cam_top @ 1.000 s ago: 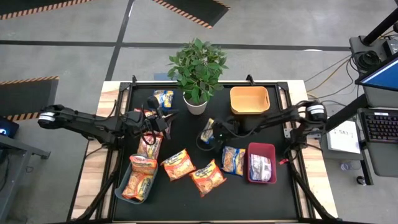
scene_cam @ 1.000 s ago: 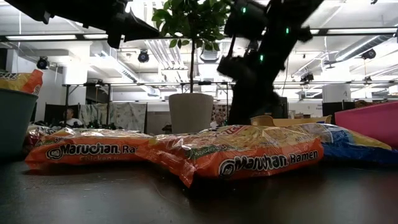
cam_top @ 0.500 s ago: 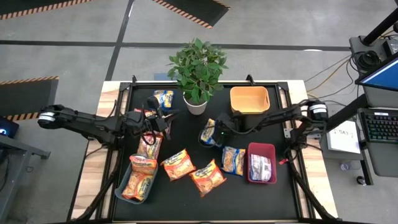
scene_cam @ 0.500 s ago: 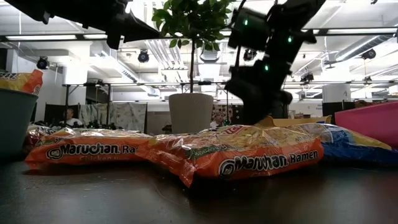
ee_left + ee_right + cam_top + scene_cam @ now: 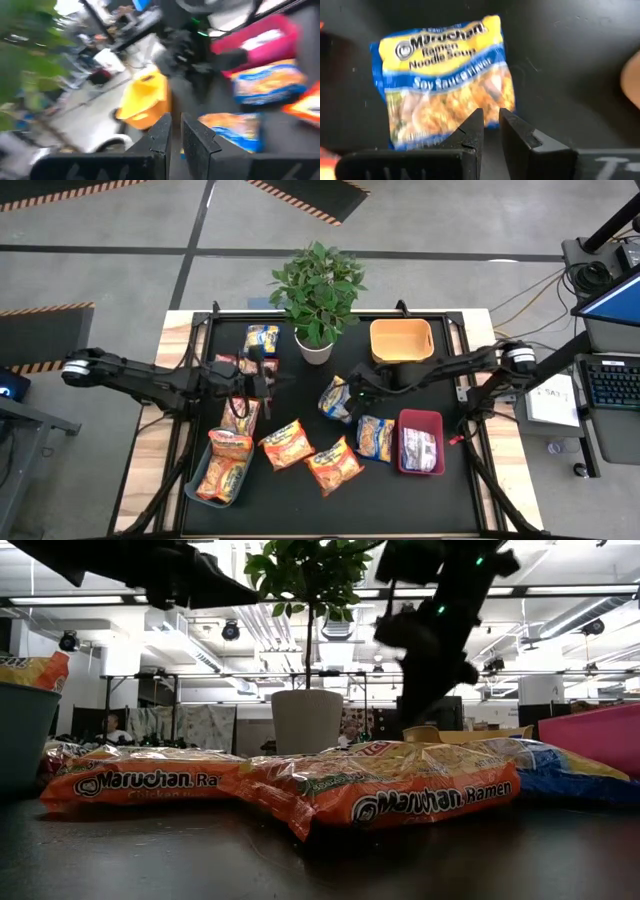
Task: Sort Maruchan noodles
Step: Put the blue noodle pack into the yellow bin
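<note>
The Maruchan noodles lie scattered on the black table. Two orange packets (image 5: 287, 443) (image 5: 334, 465) and a blue-and-yellow one (image 5: 376, 437) sit near the front, and another blue-and-yellow packet (image 5: 263, 338) lies at the back left. My right gripper (image 5: 491, 124) is near the table's middle, empty, beside a blue-and-yellow soy sauce packet (image 5: 335, 398). My left gripper (image 5: 272, 380) hovers left of centre, shut, with nothing in it, above some packets (image 5: 240, 415). The soy sauce packet lies on the table just beyond my right gripper's two fingertips. The fingers slant down from the table's right side. The packet stretches away from them, printed face up.
A grey-blue bin (image 5: 196, 485) at the front left holds orange packets. A red bin (image 5: 421, 417) at the front right holds one packet. An orange bin (image 5: 402, 355) stands at the back right, next to a potted plant (image 5: 316, 295) at the back centre.
My right gripper has risen and drawn back toward the table's right edge, away from the soy sauce packet, which now shows more fully beside it. My left gripper has rolled about its own axis, staying nearly in place.
</note>
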You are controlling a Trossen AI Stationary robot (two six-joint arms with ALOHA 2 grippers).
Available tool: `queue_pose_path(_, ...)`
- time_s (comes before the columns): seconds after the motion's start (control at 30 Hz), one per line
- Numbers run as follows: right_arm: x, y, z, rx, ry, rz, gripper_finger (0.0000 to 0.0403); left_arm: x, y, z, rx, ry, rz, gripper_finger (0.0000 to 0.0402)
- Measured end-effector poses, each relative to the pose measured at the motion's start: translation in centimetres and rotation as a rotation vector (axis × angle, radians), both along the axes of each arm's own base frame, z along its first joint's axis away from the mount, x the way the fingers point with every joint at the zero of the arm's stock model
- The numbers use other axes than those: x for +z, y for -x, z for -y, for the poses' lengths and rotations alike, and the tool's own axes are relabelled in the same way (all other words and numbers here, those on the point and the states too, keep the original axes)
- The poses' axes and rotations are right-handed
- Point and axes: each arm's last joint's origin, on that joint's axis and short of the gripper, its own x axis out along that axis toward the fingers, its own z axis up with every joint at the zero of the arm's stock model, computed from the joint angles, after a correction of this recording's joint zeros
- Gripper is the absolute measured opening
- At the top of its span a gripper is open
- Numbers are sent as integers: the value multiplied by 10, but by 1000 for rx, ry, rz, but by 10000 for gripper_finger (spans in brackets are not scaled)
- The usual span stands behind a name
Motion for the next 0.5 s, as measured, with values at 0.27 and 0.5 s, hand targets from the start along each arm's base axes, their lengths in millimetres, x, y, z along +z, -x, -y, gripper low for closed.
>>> queue_pose_path(0.27,16,33,0,-7,0,46,52,-37,-25,3,17,232,-109,24)
queue_pose_path(0.5,-4,47,0,-53,-26,138,52,-78,-59,5,36,312,-82,24)
